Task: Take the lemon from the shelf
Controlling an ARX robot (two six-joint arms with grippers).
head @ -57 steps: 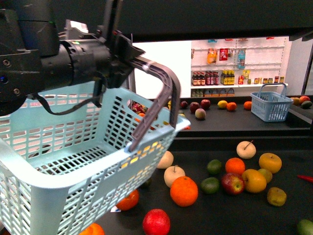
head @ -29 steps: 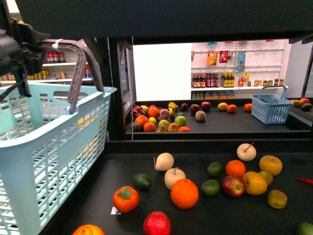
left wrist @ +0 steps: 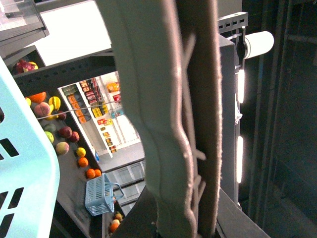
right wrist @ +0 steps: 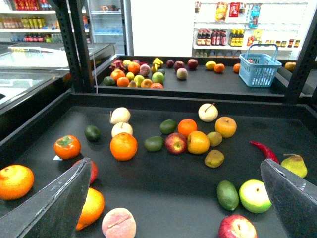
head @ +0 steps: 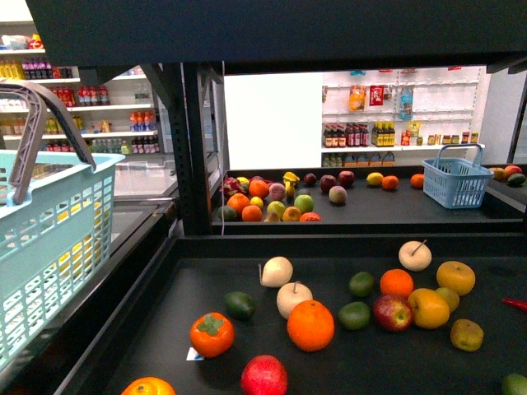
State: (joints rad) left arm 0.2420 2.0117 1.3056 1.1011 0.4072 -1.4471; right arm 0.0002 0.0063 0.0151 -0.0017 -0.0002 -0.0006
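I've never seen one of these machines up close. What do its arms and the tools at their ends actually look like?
Not much of them shows. No arm appears in the front view. In the right wrist view, the right tool shows two dark grey, flat, wedge-shaped fingers with matte surfaces. In the left wrist view pale, felt-like ridged strips fill the middle of the frame; I cannot tell whether they belong to the left tool. No cables or markings are visible.

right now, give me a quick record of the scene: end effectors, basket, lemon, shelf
right end effector: open, empty, over the shelf
basket: light blue, far left, beside the shelf
left end effector: not discernible; basket handle fills the middle of its wrist view
lemon: probably the dull-yellow oblong fruit, right side of front level, untouched
shelf: black, fruit on two levels
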